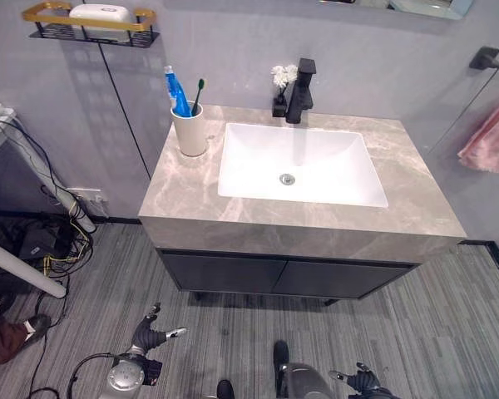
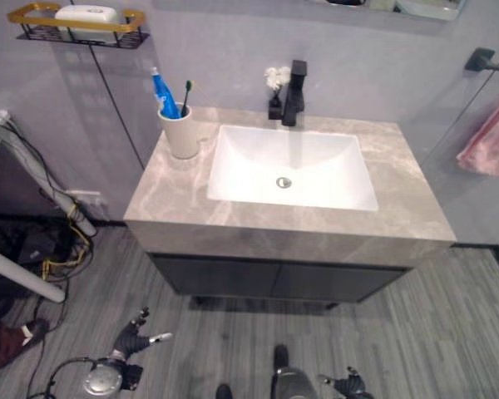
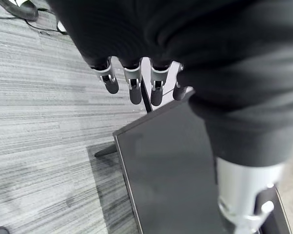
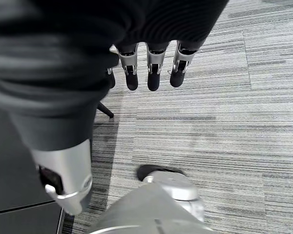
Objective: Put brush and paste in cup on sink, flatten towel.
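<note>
Toothbrush (image 1: 198, 94) and toothpaste (image 1: 176, 92) already stood upright in the cream cup (image 1: 190, 130), which sat on the marble table (image 1: 191, 195) just beside the left edge of the white basin (image 1: 299, 162), near the back corner. Both leaned against the cup's rim with their tops sticking out, so that part of the task looked done. The pink towel (image 1: 491, 137) hung on the wall at the far right, below a dark rail (image 1: 487, 58), well apart from the cup; it drooped in folds rather than lying flat, so I judged the towel to be what remained.

Both hands hung low over the grey floor, in front of the dark cabinet (image 1: 283, 276) and well short of the table. The left hand (image 1: 150, 332) had its fingers (image 3: 132, 85) relaxed and spread, holding nothing. The right hand (image 1: 359, 380) likewise had loose, straight fingers (image 4: 154, 75) and held nothing. They appeared to be moving at the robot's sides, though nothing at the cup needed holding.

A black tap (image 1: 299, 91) and a small white flower (image 1: 281, 76) stood behind the basin, and a gold-rimmed shelf (image 1: 87, 23) hung on the wall above the cup.
</note>
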Controlling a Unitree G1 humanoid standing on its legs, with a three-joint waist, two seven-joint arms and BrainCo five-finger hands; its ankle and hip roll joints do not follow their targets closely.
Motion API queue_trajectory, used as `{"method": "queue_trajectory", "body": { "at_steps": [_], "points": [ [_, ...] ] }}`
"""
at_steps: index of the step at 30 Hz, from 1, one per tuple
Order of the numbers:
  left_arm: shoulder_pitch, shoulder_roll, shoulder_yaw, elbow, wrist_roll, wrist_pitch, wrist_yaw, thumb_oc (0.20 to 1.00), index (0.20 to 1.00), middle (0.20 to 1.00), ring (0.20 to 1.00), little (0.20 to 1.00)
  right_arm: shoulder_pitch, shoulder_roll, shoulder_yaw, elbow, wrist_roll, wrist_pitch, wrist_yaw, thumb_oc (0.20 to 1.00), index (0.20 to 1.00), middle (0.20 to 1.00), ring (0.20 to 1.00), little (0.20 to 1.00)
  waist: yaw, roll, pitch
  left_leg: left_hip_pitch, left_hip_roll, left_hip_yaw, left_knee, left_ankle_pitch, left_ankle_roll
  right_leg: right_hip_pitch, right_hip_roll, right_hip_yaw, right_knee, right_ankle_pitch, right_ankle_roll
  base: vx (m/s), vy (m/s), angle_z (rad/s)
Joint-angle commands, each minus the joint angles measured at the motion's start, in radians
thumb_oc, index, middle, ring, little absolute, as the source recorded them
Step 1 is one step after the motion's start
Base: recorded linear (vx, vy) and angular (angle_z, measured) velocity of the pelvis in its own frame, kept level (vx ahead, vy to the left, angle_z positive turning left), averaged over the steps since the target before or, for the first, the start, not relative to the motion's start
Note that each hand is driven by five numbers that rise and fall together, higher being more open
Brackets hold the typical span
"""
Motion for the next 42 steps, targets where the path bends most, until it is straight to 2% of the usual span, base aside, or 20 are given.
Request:
{"method": "queue_trajectory", "body": {
  "at_steps": [1,3,6,10,13,14,15,16,17,18,19,21,22,23,25,31,38,39,41,42],
  "points": [
    [-0.008,0.024,-0.003,-0.070,-0.021,-0.064,0.026,1.000,1.000,1.000,1.000,1.000,-0.049,-0.019,-0.010,0.038,0.010,-0.024,-0.027,1.000,1.000,1.000,1.000,1.000,0.001,-0.006,-0.018,-0.001,-0.046,-0.037,0.040,-0.055,-0.051,-0.026,0.007,0.010,-0.006,0.147,-0.014,0.11,-0.037,0.09],
    [-0.015,0.023,-0.008,-0.066,-0.029,-0.064,0.025,1.000,1.000,1.000,1.000,1.000,-0.050,-0.022,-0.012,0.035,0.010,-0.025,-0.029,1.000,1.000,1.000,1.000,1.000,0.002,-0.013,-0.025,0.011,-0.051,-0.047,0.034,-0.064,-0.055,-0.019,0.014,-0.007,-0.026,0.154,-0.013,0.17,-0.073,0.17],
    [-0.036,0.011,-0.022,-0.032,-0.026,-0.065,0.032,1.000,1.000,1.000,1.000,1.000,-0.034,-0.023,-0.006,0.039,0.001,-0.023,-0.025,1.000,1.000,1.000,1.000,1.000,0.000,-0.018,-0.044,0.033,-0.043,-0.074,0.030,-0.085,-0.063,0.005,0.036,0.031,-0.022,0.126,-0.026,0.25,-0.118,0.59],
    [-0.043,-0.003,-0.037,-0.020,-0.053,-0.074,0.030,1.000,1.000,1.000,1.000,1.000,-0.023,-0.039,0.004,0.076,-0.039,-0.010,-0.022,1.000,1.000,1.000,1.000,1.000,0.010,0.003,-0.067,0.041,-0.016,-0.103,0.048,-0.103,-0.084,0.029,0.052,-0.010,-0.007,0.075,-0.048,0.24,-0.124,0.18],
    [-0.076,-0.009,-0.059,0.013,-0.052,-0.082,0.034,1.000,1.000,1.000,1.000,1.000,-0.017,-0.058,0.025,0.094,-0.087,-0.006,-0.029,1.000,1.000,1.000,1.000,1.000,0.008,0.012,-0.067,0.006,0.003,-0.116,0.162,-0.126,-0.120,0.057,0.058,-0.036,0.000,0.032,-0.070,0.16,-0.147,0.43],
    [-0.099,-0.021,-0.066,0.039,-0.086,-0.079,0.041,1.000,1.000,1.000,1.000,1.000,-0.017,-0.071,0.032,0.104,-0.104,-0.005,-0.033,1.000,1.000,1.000,1.000,1.000,0.015,0.008,-0.056,-0.059,0.016,-0.109,0.290,-0.081,-0.167,0.096,0.051,-0.057,-0.011,0.019,-0.089,0.11,-0.155,0.57],
    [-0.100,-0.021,-0.066,0.039,-0.087,-0.079,0.041,1.000,1.000,1.000,1.000,1.000,-0.018,-0.071,0.032,0.105,-0.104,-0.005,-0.033,1.000,1.000,1.000,1.000,1.000,0.012,0.009,-0.055,-0.064,0.017,-0.111,0.298,-0.084,-0.168,0.096,0.051,-0.060,-0.012,0.019,-0.090,0.09,-0.148,0.76],
    [-0.111,-0.044,-0.046,0.069,-0.186,-0.071,0.040,1.000,1.000,1.000,1.000,1.000,-0.019,-0.074,0.032,0.118,-0.109,0.002,-0.030,1.000,1.000,1.000,1.000,1.000,0.015,0.007,-0.050,-0.097,0.025,-0.104,0.365,-0.061,-0.186,0.117,0.042,-0.083,-0.023,0.014,-0.096,0.04,-0.096,0.76],
    [-0.138,-0.039,-0.055,0.049,-0.205,-0.077,0.022,1.000,1.000,1.000,1.000,1.000,-0.022,-0.077,0.044,0.123,-0.125,0.011,-0.024,1.000,1.000,1.000,1.000,1.000,0.022,0.004,-0.041,-0.135,0.035,-0.083,0.418,-0.035,-0.197,0.135,0.026,-0.108,-0.031,0.009,-0.104,0.04,-0.103,0.57],
    [-0.153,-0.011,-0.078,0.005,-0.160,-0.087,0.013,1.000,1.000,1.000,1.000,1.000,-0.026,-0.080,0.046,0.123,-0.138,0.015,-0.027,1.000,1.000,1.000,1.000,1.000,0.020,0.005,-0.035,-0.166,0.048,-0.071,0.436,-0.033,-0.196,0.143,0.016,-0.127,-0.033,0.000,-0.106,0.12,-0.027,0.72],
    [-0.154,0.005,-0.061,-0.023,-0.186,-0.084,0.004,1.000,1.000,1.000,1.000,1.000,-0.024,-0.090,0.070,0.108,-0.183,0.021,-0.024,1.000,1.000,1.000,1.000,1.000,0.023,0.001,-0.049,-0.203,0.141,0.054,0.285,-0.040,-0.180,0.179,-0.024,-0.176,-0.045,-0.030,-0.090,0.17,0.052,1.37],
    [-0.132,0.005,-0.030,-0.030,-0.221,-0.092,0.017,1.000,1.000,1.000,1.000,1.000,-0.026,-0.094,0.065,0.101,-0.172,0.021,-0.019,1.000,1.000,1.000,1.000,1.000,0.041,0.018,-0.049,-0.242,0.149,-0.014,0.181,0.044,-0.198,0.194,-0.018,-0.156,-0.045,-0.044,-0.087,0.20,0.128,1.41],
    [-0.120,0.008,-0.016,-0.030,-0.231,-0.094,0.030,1.000,1.000,1.000,1.000,1.000,-0.026,-0.097,0.063,0.095,-0.167,0.018,-0.016,1.000,1.000,1.000,1.000,1.000,0.057,0.026,-0.044,-0.262,0.146,-0.083,0.152,0.080,-0.205,0.197,-0.016,-0.136,-0.038,-0.050,-0.088,0.16,0.158,0.14],
    [-0.100,0.012,-0.002,-0.045,-0.237,-0.099,0.023,1.000,1.000,1.000,1.000,1.000,-0.035,-0.100,0.058,0.090,-0.165,0.014,-0.013,1.000,1.000,1.000,1.000,1.000,0.061,0.031,-0.040,-0.244,0.134,-0.113,0.169,0.045,-0.199,0.193,-0.017,-0.112,-0.012,-0.066,-0.087,0.12,0.106,-0.40],
    [-0.093,0.014,0.003,-0.015,-0.220,-0.090,0.015,1.000,1.000,1.000,1.000,1.000,-0.054,-0.096,0.042,0.121,-0.169,0.021,-0.012,1.000,1.000,1.000,1.000,1.000,0.065,0.039,-0.049,-0.219,0.117,-0.100,0.113,0.051,-0.181,0.186,-0.034,-0.105,-0.007,-0.060,-0.082,0.10,0.186,-0.92],
    [-0.071,0.040,0.013,-0.037,-0.197,-0.095,-0.003,1.000,1.000,1.000,1.000,1.000,-0.065,-0.093,0.030,0.122,-0.175,0.026,-0.009,1.000,1.000,1.000,1.000,1.000,0.077,0.044,-0.057,-0.184,0.070,-0.076,0.098,0.031,-0.149,0.209,-0.082,-0.079,-0.037,-0.033,-0.052,0.08,0.174,-0.30],
    [-0.045,0.048,0.057,-0.066,-0.257,-0.099,-0.011,1.000,1.000,1.000,1.000,1.000,-0.080,-0.068,0.073,0.089,-0.213,0.026,0.005,1.000,1.000,1.000,1.000,1.000,0.107,0.035,-0.063,-0.179,0.042,-0.062,0.089,0.019,-0.132,0.217,-0.119,-0.073,-0.081,0.013,-0.022,0.03,0.085,-0.08],
    [-0.011,0.067,0.084,-0.101,-0.273,-0.101,-0.023,0.542,0.542,0.542,0.542,0.542,-0.091,-0.064,0.098,0.082,-0.246,0.029,0.015,1.000,1.000,1.000,1.000,1.000,0.130,0.028,-0.063,-0.179,0.038,-0.065,0.085,0.021,-0.131,0.220,-0.124,-0.077,-0.092,0.025,-0.016,0.01,0.009,0.04],
    [-0.009,0.068,0.085,-0.102,-0.273,-0.101,-0.024,0.238,0.238,0.238,0.238,0.238,-0.091,-0.064,0.098,0.082,-0.246,0.029,0.015,1.000,1.000,1.000,1.000,1.000,0.129,0.028,-0.063,-0.179,0.038,-0.065,0.084,0.021,-0.131,0.221,-0.124,-0.077,-0.093,0.025,-0.016,0.00,-0.007,0.02],
    [0.021,0.081,0.099,-0.136,-0.290,-0.105,-0.038,0.200,0.200,0.200,0.200,0.200,-0.097,-0.062,0.109,0.088,-0.264,0.031,0.021,1.000,1.000,1.000,1.000,1.000,0.145,0.024,-0.062,-0.176,0.038,-0.070,0.078,0.024,-0.132,0.226,-0.124,-0.086,-0.102,0.027,-0.015,0.01,-0.024,0.04]
  ]
}}
